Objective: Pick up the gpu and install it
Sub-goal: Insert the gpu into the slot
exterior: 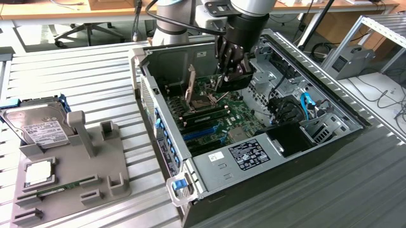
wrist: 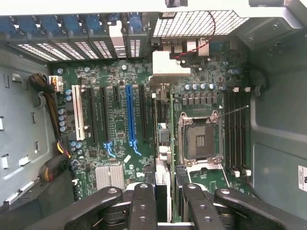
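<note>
1 robot arm reaches down into the open black and silver computer case (exterior: 254, 156) that lies on its side on the grey slatted metal worktop (exterior: 76, 80). Its black claw (exterior: 233, 71) is inside the case, above the green motherboard (exterior: 222, 114), and it is closed on the gpu (exterior: 229, 81), a thin flat card that hangs edge-down between the fingers. In the wrist view the black fingers (wrist: 143, 203) press on both sides of the thin card (wrist: 162, 177), which I see from its edge, with a pale metal bracket (wrist: 168, 67) at the far end near the back wall of the case. The card hangs over the board between the long blue slot (wrist: 129, 115) and the square silver processor socket (wrist: 199, 141); whether it touches the board I cannot tell.

On the exterior view's left stands a grey plastic holder (exterior: 70, 175) with several slots. 1 silver hard drive with a white label (exterior: 35, 126) leans in it, and 1 narrow green memory stick (exterior: 57, 190) lies in a low slot.
</note>
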Tool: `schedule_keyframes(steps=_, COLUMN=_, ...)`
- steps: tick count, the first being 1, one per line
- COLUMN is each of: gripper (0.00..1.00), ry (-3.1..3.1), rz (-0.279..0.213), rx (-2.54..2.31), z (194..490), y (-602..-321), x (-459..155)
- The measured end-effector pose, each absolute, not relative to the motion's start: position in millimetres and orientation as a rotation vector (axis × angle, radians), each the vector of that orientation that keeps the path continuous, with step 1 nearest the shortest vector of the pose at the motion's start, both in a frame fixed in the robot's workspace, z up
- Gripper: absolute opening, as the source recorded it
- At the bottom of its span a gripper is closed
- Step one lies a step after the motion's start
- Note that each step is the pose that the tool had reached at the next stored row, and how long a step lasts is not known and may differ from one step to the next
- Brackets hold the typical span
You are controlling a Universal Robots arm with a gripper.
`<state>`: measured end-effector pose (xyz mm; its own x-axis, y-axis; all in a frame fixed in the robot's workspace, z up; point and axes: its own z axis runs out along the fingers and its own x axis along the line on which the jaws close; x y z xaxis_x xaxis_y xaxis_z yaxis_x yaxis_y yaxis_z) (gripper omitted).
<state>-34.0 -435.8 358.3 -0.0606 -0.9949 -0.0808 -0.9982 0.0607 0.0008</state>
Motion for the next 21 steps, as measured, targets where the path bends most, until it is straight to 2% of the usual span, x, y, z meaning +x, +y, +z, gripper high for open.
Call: schedule_keyframes(steps=21, gripper=0.27, ry=2.245, rz=0.086, rx=-2.112, z=351.9, y=-440.5, x=-35.0)
